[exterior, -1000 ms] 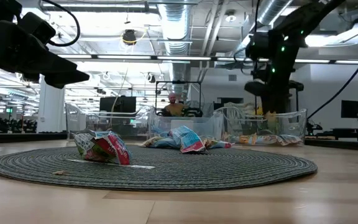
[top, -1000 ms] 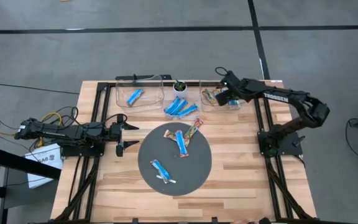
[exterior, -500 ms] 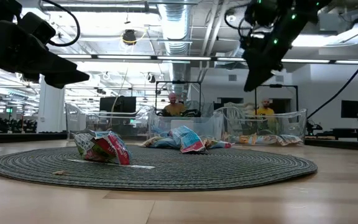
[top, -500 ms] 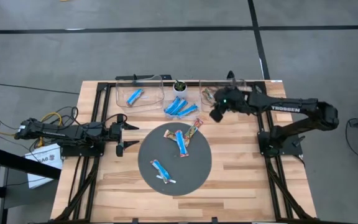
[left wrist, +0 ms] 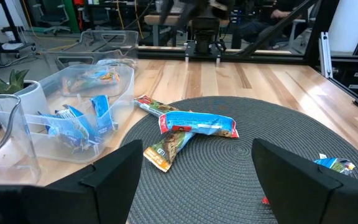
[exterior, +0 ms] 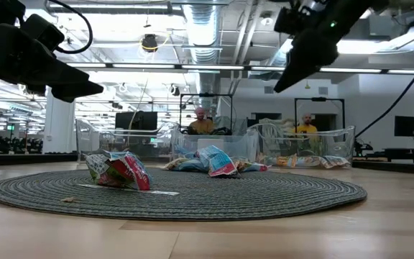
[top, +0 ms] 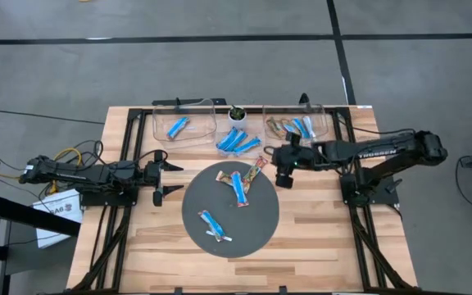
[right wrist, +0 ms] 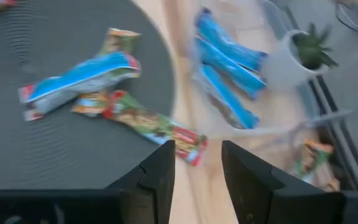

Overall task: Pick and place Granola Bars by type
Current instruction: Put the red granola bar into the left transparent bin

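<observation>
Granola bars are spread all over the place here. On the round dark mat (top: 256, 225) there's a blue-and-white bar (top: 238, 185) lying across a tan bar (top: 255, 171) with red marks near the mat's far edge, and another blue bar (top: 213, 224) sits alone closer to the front of the mat. The left bin (top: 205, 133) has one blue bar in it (top: 177, 127). The middle tray holds a bunch of blue ones (top: 238, 142), right next to a little potted plant (top: 236, 113). The right bin (top: 326, 123) has a mix, tan and blue (top: 293, 127).

The right gripper (top: 283, 170) is out over the table just beside the mat's right edge, in front of the right bin. Its fingers (right wrist: 160, 177) are spread a little with nothing between them, and from its wrist cam the tan bar and the crossed blue one sit right ahead of it. In the low view it hangs well above the table.

The left gripper (top: 165, 180) is parked off the mat's left side, well above the table and pointing toward the mat. Its fingers (left wrist: 117, 177) are wide apart and empty.

Couple of people visible way back in the room in the low view, nowhere near the table (top: 318, 246).
</observation>
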Robot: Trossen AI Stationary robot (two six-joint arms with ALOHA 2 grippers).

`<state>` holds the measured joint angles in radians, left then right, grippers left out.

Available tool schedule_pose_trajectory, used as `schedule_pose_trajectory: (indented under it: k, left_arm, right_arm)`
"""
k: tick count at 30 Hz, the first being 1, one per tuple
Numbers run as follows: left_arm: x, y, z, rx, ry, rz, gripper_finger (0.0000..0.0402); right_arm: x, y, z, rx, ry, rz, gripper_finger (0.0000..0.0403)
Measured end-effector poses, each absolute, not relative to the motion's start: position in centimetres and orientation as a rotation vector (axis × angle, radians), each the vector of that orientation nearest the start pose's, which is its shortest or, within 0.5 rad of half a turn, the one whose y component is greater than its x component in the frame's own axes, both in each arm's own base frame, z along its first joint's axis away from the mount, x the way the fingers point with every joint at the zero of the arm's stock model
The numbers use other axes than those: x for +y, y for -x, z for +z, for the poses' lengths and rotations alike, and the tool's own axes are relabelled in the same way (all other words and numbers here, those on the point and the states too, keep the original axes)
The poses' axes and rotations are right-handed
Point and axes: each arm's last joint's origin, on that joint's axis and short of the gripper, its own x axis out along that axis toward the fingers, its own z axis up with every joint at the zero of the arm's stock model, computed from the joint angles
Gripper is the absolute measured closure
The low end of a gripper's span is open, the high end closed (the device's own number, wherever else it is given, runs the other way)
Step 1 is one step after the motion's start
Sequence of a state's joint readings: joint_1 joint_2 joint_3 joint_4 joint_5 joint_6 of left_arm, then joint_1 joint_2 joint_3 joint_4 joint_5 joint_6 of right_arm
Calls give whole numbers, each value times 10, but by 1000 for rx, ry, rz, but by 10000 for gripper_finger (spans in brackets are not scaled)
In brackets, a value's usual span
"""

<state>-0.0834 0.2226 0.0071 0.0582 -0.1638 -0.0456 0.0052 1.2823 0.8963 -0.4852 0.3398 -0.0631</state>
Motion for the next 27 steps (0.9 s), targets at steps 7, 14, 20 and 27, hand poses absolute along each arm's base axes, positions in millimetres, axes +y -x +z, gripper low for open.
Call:
schedule_pose_trajectory:
  k: [7,14,20,27]
  left_arm:
    - [-4,-110,153,154,26,84,107]
    - [-4,-110,153,154,26,84,107]
    - [-4,-110,153,154,26,84,107]
    - [-4,-110,153,154,26,84,107]
  right_arm:
    - [29,-253,246,866,273,-151,278]
    - [56,-247,249,838,311,-52,278]
    - [67,-240,256,795,202,-55,278]
    - [76,-208,232,792,196,187,278]
